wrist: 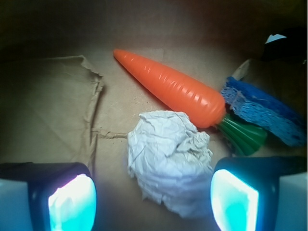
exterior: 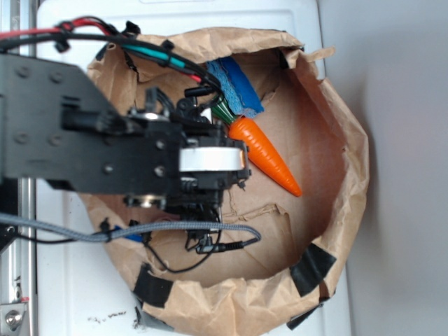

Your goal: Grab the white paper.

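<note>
1. White paper (wrist: 169,161): crumpled off-white wad, deeply wrinkled. It lies on the floor of the brown paper bag (exterior: 336,203), between the two fingers in the wrist view and nearer the right-hand one. Its far right edge touches or nearly touches the carrot. In the exterior view the arm hides it

2. Handling, judged: very light, soft and springy; will squash under pressure without harm. The rough creased surface should resist slipping. Best taken across its broad middle, clear of the carrot

3. Gripper (wrist: 153,204): jaws spread wide, holding nothing; fingertips (wrist: 72,202) glow pale cyan either side of the wad

4. Toy carrot (wrist: 173,89): orange, ribbed, glossy, with a green top (wrist: 244,134) to the right; it lies slantwise just beyond the wad

5. Blue sponge (wrist: 262,108): coarse, far right, beside the carrot's top

6. Risk, judged: closing could nudge the carrot or pinch only a loose fold
</note>
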{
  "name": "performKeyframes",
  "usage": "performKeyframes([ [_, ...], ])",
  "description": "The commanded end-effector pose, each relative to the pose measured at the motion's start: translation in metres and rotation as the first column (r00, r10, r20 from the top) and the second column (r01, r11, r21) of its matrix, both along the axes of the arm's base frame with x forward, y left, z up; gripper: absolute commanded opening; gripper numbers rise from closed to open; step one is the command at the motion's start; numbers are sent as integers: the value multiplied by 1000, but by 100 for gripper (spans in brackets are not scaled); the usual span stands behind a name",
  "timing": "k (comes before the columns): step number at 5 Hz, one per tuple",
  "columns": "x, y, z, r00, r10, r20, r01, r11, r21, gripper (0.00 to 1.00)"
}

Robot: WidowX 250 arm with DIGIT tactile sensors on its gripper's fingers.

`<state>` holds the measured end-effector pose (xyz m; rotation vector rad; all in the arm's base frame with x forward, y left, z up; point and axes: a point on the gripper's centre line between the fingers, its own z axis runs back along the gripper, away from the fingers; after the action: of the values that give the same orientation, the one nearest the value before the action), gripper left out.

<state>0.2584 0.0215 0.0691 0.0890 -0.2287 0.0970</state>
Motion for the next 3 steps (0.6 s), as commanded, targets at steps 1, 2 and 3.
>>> performKeyframes([
  [1,28,-22,-16,997,22,73,-26,998,60,100],
  [2,22,-25,-21,994,6,109,-14,997,76,100],
  [3,16,-28,-29,991,0,132,-15,994,110,0],
])
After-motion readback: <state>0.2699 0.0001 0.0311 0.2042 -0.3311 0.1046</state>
